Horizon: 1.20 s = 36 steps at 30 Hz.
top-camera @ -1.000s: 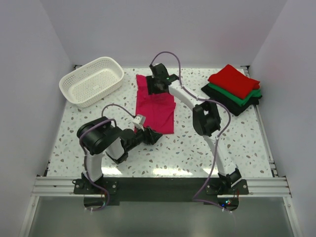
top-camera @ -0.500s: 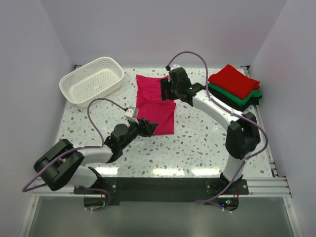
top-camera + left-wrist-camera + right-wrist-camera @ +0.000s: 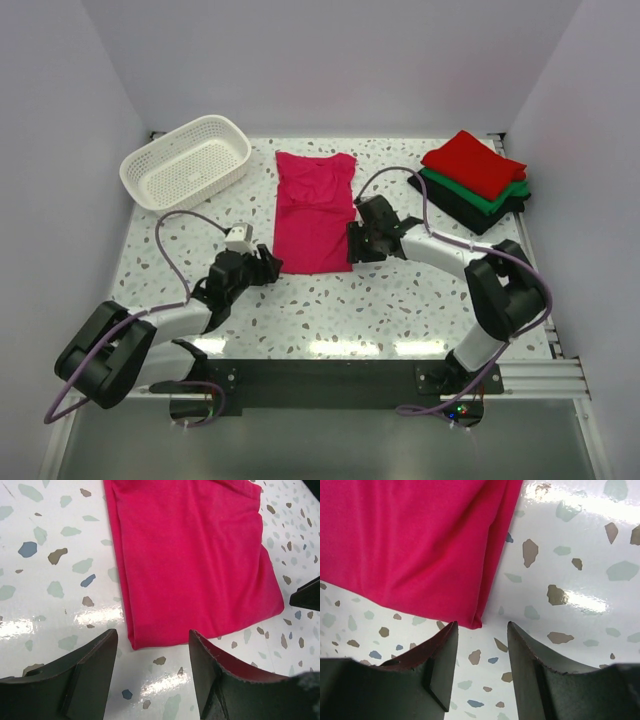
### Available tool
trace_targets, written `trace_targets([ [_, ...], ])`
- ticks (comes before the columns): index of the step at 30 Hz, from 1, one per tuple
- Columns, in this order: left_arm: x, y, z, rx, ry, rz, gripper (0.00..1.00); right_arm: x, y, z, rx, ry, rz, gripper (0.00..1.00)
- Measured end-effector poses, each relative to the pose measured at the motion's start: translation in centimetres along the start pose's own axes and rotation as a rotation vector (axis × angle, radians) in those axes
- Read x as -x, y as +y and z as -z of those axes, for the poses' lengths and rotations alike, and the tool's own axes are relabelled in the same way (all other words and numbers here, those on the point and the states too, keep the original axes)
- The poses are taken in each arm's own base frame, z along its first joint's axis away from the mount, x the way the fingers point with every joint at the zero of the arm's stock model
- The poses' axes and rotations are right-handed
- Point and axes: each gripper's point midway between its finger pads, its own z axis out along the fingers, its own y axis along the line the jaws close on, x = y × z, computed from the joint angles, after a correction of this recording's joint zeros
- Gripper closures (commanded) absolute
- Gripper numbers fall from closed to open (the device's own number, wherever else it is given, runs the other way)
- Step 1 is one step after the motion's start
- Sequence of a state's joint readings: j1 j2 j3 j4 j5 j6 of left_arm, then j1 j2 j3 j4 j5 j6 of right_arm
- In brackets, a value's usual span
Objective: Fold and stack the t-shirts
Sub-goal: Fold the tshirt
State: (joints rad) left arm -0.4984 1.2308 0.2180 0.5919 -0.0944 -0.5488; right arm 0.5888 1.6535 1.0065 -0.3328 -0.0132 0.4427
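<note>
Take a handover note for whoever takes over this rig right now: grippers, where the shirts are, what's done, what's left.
Left gripper: open, empty, low at the near left corner of the magenta shirt.
Right gripper: open, empty, at its near right corner.
Magenta shirt: flat mid-table, folded to a long narrow strip.
Done: red shirt on green shirt on black shirt, folded and stacked at the far right.
Left: fold the magenta strip crosswise, probably from the two near corners, then place it on the stack.
</note>
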Motion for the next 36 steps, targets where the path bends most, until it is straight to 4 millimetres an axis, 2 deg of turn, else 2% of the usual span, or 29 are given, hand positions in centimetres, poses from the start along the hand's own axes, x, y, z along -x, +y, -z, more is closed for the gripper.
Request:
trace_targets([
  [12,-1.5,0.4,0.0,0.006,0.063,-0.002,0.37,-1.7,1.6,-1.2,0.091,0.027,-0.037,0.56],
  [17,-1.8,0.6,0.1,0.011,0.072,-0.002,0.37,-2.3,1.4,-2.1,0.081,0.052,-0.046,0.68],
  [24,-2.6,1.0,-0.1,0.021,0.099,-0.003,0.40,-2.5,1.2,-2.2,0.074,0.055,-0.051,0.81],
  [30,-2.5,1.0,-1.0,0.017,0.089,0.012,0.48,-2.6,1.2,-2.3,0.074,0.057,-0.053,0.87],
  [36,-2.6,1.0,-1.4,0.018,0.087,0.019,0.62,-2.6,1.2,-2.4,0.074,0.058,-0.053,0.89],
])
